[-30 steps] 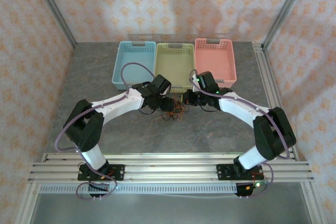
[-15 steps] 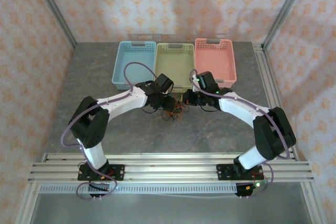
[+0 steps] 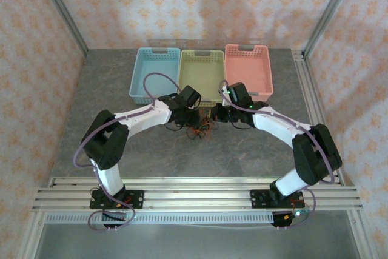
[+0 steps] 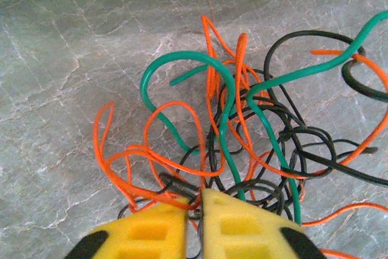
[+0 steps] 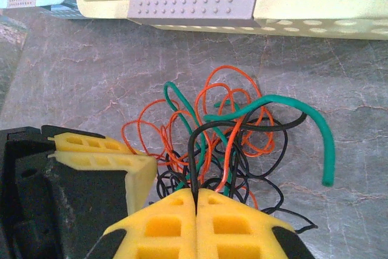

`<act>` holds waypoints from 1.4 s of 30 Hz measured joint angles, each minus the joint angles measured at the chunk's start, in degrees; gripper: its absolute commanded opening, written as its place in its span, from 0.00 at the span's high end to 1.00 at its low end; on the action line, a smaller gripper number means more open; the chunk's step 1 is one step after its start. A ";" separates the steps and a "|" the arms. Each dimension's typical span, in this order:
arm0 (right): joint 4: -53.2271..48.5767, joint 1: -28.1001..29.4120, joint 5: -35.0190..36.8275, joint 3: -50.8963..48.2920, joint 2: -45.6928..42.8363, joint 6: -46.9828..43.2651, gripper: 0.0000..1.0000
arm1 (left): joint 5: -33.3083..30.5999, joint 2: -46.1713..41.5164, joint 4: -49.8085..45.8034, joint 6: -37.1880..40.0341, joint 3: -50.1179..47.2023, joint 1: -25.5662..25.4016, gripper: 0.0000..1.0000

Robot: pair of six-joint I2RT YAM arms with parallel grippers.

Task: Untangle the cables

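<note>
Cables [image 3: 199, 130] – orange, black and green – lie in one loose knot on the grey tabletop [image 3: 121, 150], just in front of the green basket [image 3: 202, 74], the middle one of three in a row at the far edge. The blue basket [image 3: 153, 74] stands to its left and the pink basket [image 3: 247, 68] to its right. The left arm [image 3: 130, 119] and right arm [image 3: 285, 127] bend inward from their bases and meet over the knot, one from each side.

The left fingers [image 4: 179, 210] are clenched, yellow pads pressed together, grasping orange and black strands at the near edge of the tangle. The right fingers [image 5: 182, 201] are clenched too – a black strand runs into the seam between the pads. In the right wrist view the left fingers sit just beside them, low on the tabletop.

Two green strands arch up over the heap, and one curls away to the side with its cut end free. Thin orange loops spill outward, resting flat on the stone-patterned surface.
</note>
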 measured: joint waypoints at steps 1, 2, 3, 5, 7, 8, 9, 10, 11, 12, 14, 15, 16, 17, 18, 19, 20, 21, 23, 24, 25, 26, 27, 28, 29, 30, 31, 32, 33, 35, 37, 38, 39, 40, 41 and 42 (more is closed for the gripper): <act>0.00 0.00 0.00 0.00 0.00 0.00 1.00 | -0.37 -0.07 0.15 -0.37 -0.13 0.00 1.00; 0.02 0.00 0.00 0.00 0.00 0.00 1.00 | -0.63 -0.31 0.33 -0.33 -0.42 0.00 1.00; 0.02 0.00 0.00 0.00 0.00 0.00 1.00 | -0.92 -0.72 0.50 -0.28 -0.96 0.00 1.00; 0.02 0.00 0.04 -0.04 -0.07 0.00 1.00 | -1.77 -1.95 0.61 -0.33 -1.92 0.00 1.00; 0.17 0.00 0.07 -0.48 -0.44 0.00 1.00 | -2.82 -3.67 0.61 -0.28 -2.91 0.00 1.00; 0.17 -0.07 0.13 -0.72 -0.70 0.00 1.00 | -3.54 -4.57 0.72 -0.26 -3.37 0.04 1.00; 0.15 -0.11 0.28 -0.96 -1.01 0.00 1.00 | -3.96 -5.49 0.74 -0.13 -3.78 0.11 1.00; 0.17 -0.17 0.48 -1.11 -1.27 0.02 1.00 | -4.31 -6.21 0.81 -0.11 -4.11 0.26 1.00; 0.17 -0.28 0.74 -1.29 -1.62 0.04 1.00 | -4.74 -6.91 0.81 -0.09 -4.39 0.42 1.00; 0.17 -0.46 0.96 -1.40 -1.90 0.15 1.00 | -5.07 -7.37 0.79 -0.11 -4.59 0.55 1.00; 0.44 -1.16 1.62 -1.99 -3.02 0.52 1.00 | -5.49 -8.07 0.96 -0.09 -5.03 1.14 1.00; 0.55 -1.57 2.08 -2.38 -3.63 0.76 1.00 | -5.64 -8.39 1.01 -0.09 -5.38 1.40 1.00; 0.63 -2.21 2.47 -2.89 -4.37 1.14 1.00 | -5.86 -8.79 1.03 -0.09 -5.88 1.70 1.00; 0.74 -2.91 2.97 -3.39 -5.07 1.42 1.00 | -6.19 -9.27 1.03 -0.09 -6.45 2.10 1.00; 0.79 -3.45 3.52 -3.72 -5.55 1.77 1.00 | -6.51 -9.88 1.05 -0.09 -7.21 2.54 1.00; 0.81 -4.00 3.98 -4.00 -5.88 2.03 1.00 | -6.67 -10.51 1.07 -0.09 -7.96 2.95 1.00; 0.85 -4.50 4.52 -4.26 -6.10 2.47 1.00 | -6.84 -11.43 1.07 -0.11 -8.92 3.41 1.00; 0.83 -4.87 5.16 -4.46 -6.25 2.64 1.00 | -7.04 -12.57 1.03 -0.11 -9.92 3.89 1.00; 0.83 -5.40 6.23 -4.74 -6.43 3.04 1.00 | -7.67 -14.73 0.98 -0.13 -11.43 4.61 1.00; 0.81 -5.51 6.80 -4.81 -6.51 3.28 1.00 | -8.20 -16.17 1.03 -0.13 -12.24 4.96 1.00; 0.79 -5.51 7.21 -4.85 -6.56 3.48 1.00 | -8.66 -17.46 1.03 -0.13 -12.92 5.18 1.00; 0.81 -5.51 7.56 -4.87 -6.62 3.65 1.00 | -9.11 -18.67 1.01 -0.13 -13.46 5.38 1.00; 0.79 -5.51 7.93 -4.87 -6.69 3.74 1.00 | -9.53 -19.87 1.03 -0.13 -13.97 5.64 1.00; 0.79 -5.51 8.13 -4.87 -6.71 3.91 1.00 | -9.70 -20.85 1.03 -0.15 -14.38 5.70 1.00; 0.79 -5.51 8.35 -4.87 -6.73 3.96 1.00 | -9.88 -21.66 1.03 -0.15 -14.67 5.73 1.00; 0.79 -5.53 8.74 -4.87 -6.78 4.09 1.00 | -10.03 -22.14 1.07 -0.15 -14.84 5.75 1.00; 0.74 -5.62 9.09 -4.87 -6.84 4.09 1.00 | -10.21 -22.49 1.14 -0.15 -15.02 5.75 1.00; 0.66 -5.66 9.57 -4.87 -6.97 4.11 1.00 | -10.45 -22.93 1.22 -0.15 -15.32 5.75 1.00; 0.57 -5.73 9.99 -4.87 -7.15 4.11 1.00 | -10.67 -23.39 1.25 -0.15 -15.74 5.84 1.00; 0.46 -5.81 10.56 -4.87 -7.58 4.11 1.00 | -10.88 -24.26 1.31 -0.15 -16.50 6.05 1.00; 0.48 -5.84 10.60 -4.87 -7.93 4.09 1.00 | -10.82 -24.79 1.42 -0.13 -17.11 6.27 1.00; 0.66 -5.84 10.45 -4.92 -8.04 4.09 1.00 | -10.54 -24.87 1.73 -0.13 -17.42 6.38 1.00; 0.83 -5.84 10.25 -5.03 -8.13 4.09 1.00 | -10.14 -24.87 1.92 -0.13 -17.55 6.38 1.00; 1.38 -5.81 9.75 -5.31 -8.24 4.09 1.00 | -9.42 -24.87 2.47 -0.11 -17.77 6.45 1.00; 1.75 -5.81 9.25 -5.53 -8.26 4.07 0.92 | -8.76 -24.87 2.91 -0.11 -17.92 6.45 1.00; 2.08 -5.68 8.76 -5.68 -8.26 4.15 0.81 | -7.93 -24.87 3.41 -0.07 -18.03 6.45 1.00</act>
